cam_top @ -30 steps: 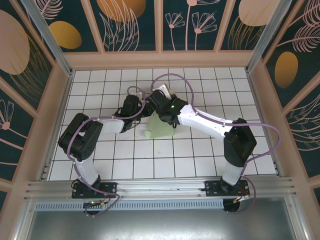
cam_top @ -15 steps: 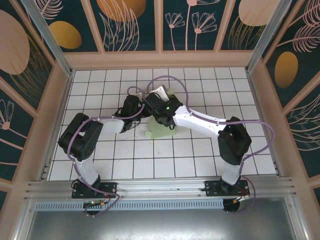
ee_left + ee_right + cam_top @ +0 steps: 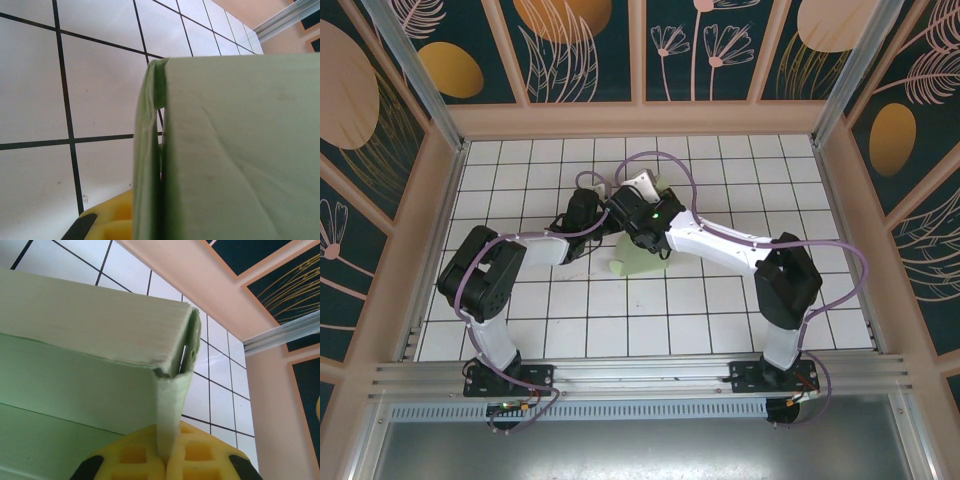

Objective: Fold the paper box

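The paper box (image 3: pixel 642 263) is pale mint-green card, partly folded, lying mid-table under both wrists. In the right wrist view a box corner (image 3: pixel 172 367) stands up with its double wall slightly parted at the top. My right gripper (image 3: pixel 166 460) is shut on the wall below that corner, its yellow pads (image 3: pixel 132 455) pressed together on the card. In the left wrist view the box (image 3: pixel 240 150) takes up the right side, and a folded wall edge (image 3: pixel 147 165) runs down into my left gripper (image 3: pixel 150 222). That gripper is shut on the wall, with one yellow pad (image 3: pixel 107 222) showing. From above, the left gripper (image 3: pixel 592 215) and right gripper (image 3: pixel 625 207) sit close together at the box's far end.
White tiled floor (image 3: pixel 720 300) with black grid lines lies all around the box. Peach walls (image 3: pixel 640 118) and aluminium posts (image 3: pixel 840 75) enclose the table. Purple cables (image 3: pixel 665 155) loop over both wrists.
The right arm has shifted slightly left, its elbow drawn in, and its jaws have closed onto the box wall. The left arm has stayed put.
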{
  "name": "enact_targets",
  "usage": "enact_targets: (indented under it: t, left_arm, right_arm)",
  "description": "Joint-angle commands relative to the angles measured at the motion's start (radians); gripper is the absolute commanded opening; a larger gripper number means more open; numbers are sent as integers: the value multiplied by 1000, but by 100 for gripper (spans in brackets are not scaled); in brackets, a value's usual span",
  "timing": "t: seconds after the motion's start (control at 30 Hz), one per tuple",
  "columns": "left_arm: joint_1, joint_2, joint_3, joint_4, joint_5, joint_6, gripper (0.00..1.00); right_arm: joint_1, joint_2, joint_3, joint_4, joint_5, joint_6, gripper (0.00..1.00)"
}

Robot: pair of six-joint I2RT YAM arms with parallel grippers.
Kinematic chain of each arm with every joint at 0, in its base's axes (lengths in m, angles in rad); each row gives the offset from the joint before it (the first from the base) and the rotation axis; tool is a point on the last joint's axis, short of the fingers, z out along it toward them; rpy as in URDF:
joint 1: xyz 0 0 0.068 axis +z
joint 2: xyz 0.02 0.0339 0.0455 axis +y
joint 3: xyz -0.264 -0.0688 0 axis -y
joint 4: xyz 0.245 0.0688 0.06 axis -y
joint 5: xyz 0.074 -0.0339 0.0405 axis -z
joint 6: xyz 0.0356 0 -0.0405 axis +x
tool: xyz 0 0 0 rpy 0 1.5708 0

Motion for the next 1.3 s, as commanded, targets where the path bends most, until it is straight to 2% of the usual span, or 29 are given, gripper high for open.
enact_targets:
  t: [0.0,0.1,0.17,0.3,0.4,0.53,0.7,0.83,0.97,1.13,1.27]
  left_arm:
    - [-5,-1,32,67,33,1,0]
    - [-4,-1,31,67,33,1,0]
    - [-4,-4,31,67,35,2,0]
    - [-4,-4,31,66,35,0,0]
    - [-4,-4,31,66,35,-1,0]
    - [-4,-4,31,66,35,-3,0]
    - [-4,-2,32,64,35,-5,0]
    - [-3,0,35,61,32,-13,0]
    - [-4,9,41,51,29,-25,0]
    - [-3,27,52,43,26,-42,0]
    - [-3,38,61,34,28,-48,0]
  right_arm:
    - [3,24,-20,-16,15,0,0]
    - [2,27,-29,-8,17,2,0]
    - [0,32,-32,-8,16,6,14]
    - [-4,29,-41,-2,17,13,25]
    - [-6,26,-49,2,19,13,22]
    - [-9,30,-61,4,31,13,0]
    - [-9,31,-57,6,39,17,0]
    - [-9,23,-52,16,45,28,34]
    - [-3,-18,-47,38,25,49,49]
    - [2,-144,-105,151,-120,30,69]
    - [0,-242,-157,227,-222,17,80]
